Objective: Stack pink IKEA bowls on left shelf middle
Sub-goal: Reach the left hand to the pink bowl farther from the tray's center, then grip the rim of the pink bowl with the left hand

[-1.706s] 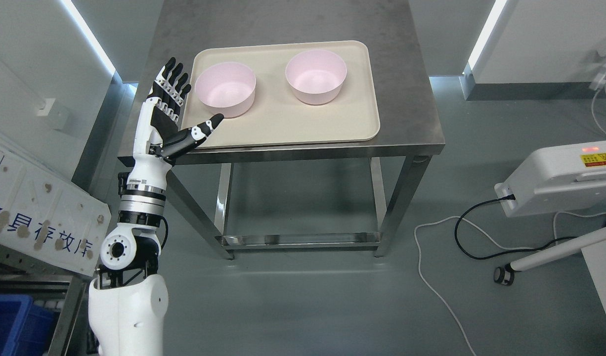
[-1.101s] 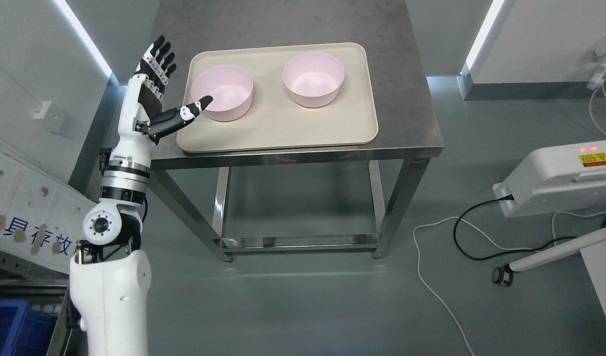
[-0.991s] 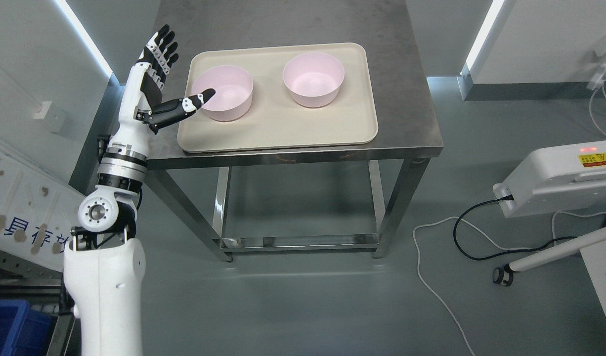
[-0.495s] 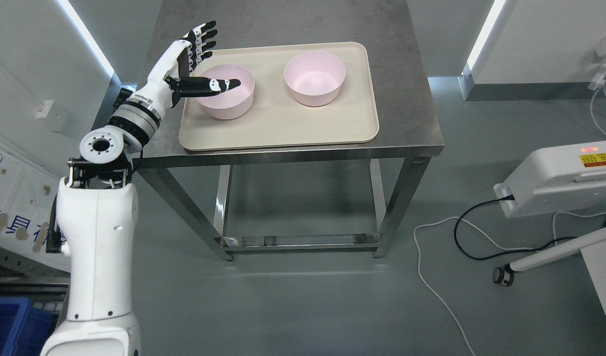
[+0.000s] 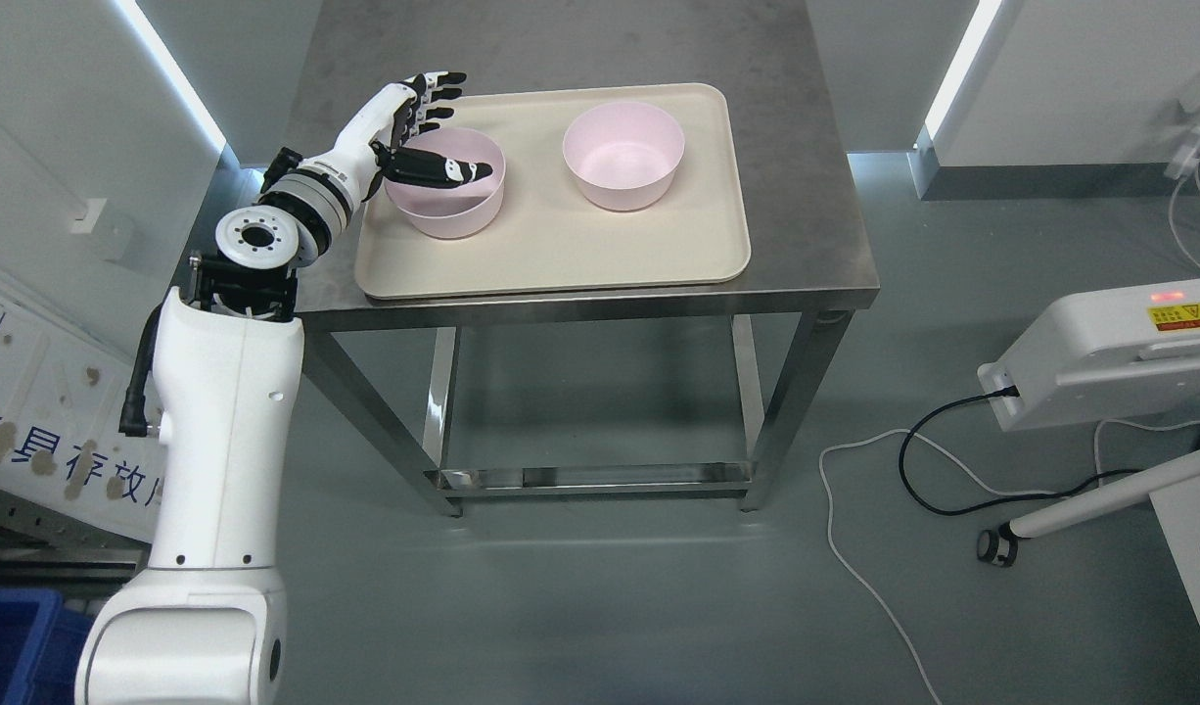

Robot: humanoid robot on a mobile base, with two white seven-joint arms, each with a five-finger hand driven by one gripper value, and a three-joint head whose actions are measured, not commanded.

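Two pink bowls stand on a beige tray on a steel table. The left bowl is at the tray's near left, the right bowl further back and to the right. My left hand is at the left bowl's far left rim, fingers spread: the thumb reaches over the bowl's opening and the four fingers stretch past the rim behind it. The hand holds nothing. My right arm does not show.
The steel table has bare metal around the tray and a low crossbar between its legs. A white machine with a black cable lies on the floor at right. A shelf sign and blue bin sit at lower left.
My left arm has swung forward and to the right from beside the table, bringing the open hand from the tray's left edge onto the left bowl's rim. Both bowls stay where they were.
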